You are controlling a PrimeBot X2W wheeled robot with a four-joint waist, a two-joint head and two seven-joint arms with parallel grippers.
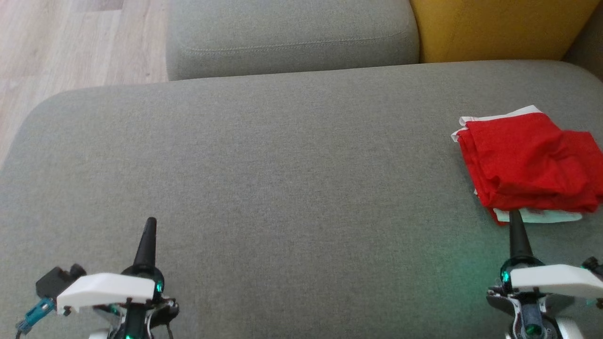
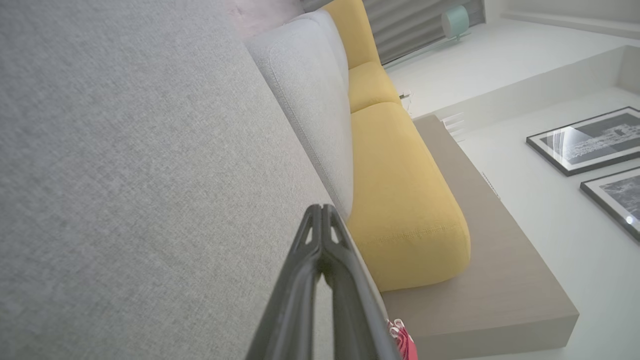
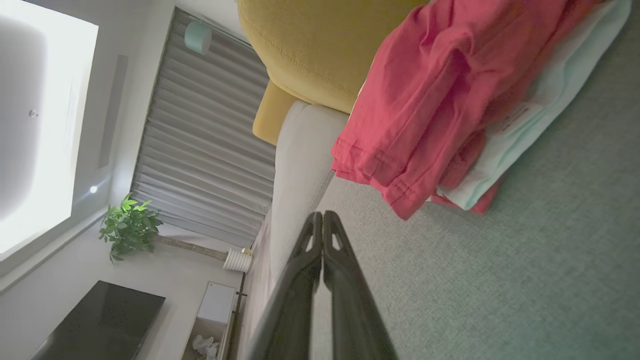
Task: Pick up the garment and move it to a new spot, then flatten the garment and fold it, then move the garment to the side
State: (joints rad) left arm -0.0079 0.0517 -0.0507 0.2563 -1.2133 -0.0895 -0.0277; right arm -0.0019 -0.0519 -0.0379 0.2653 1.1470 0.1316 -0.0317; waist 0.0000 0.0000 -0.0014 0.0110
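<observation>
A red garment [image 1: 527,165] with white parts lies folded in a compact pile at the right side of the grey sofa seat [image 1: 282,165]. In the right wrist view the garment [image 3: 440,100] fills the upper right, red layers stacked over a white layer. My right gripper [image 1: 514,217] is shut, its tip just short of the pile's near edge, with nothing between its fingers; its tips [image 3: 322,216] meet in the right wrist view. Far to the left, my left gripper [image 1: 150,221] is shut over bare seat, tips [image 2: 321,207] pressed together and holding nothing.
A grey back cushion [image 1: 292,37] and a yellow cushion [image 1: 499,28] stand behind the seat. Wooden floor [image 1: 70,42] lies beyond the seat's left edge. A wide stretch of bare seat lies between the grippers.
</observation>
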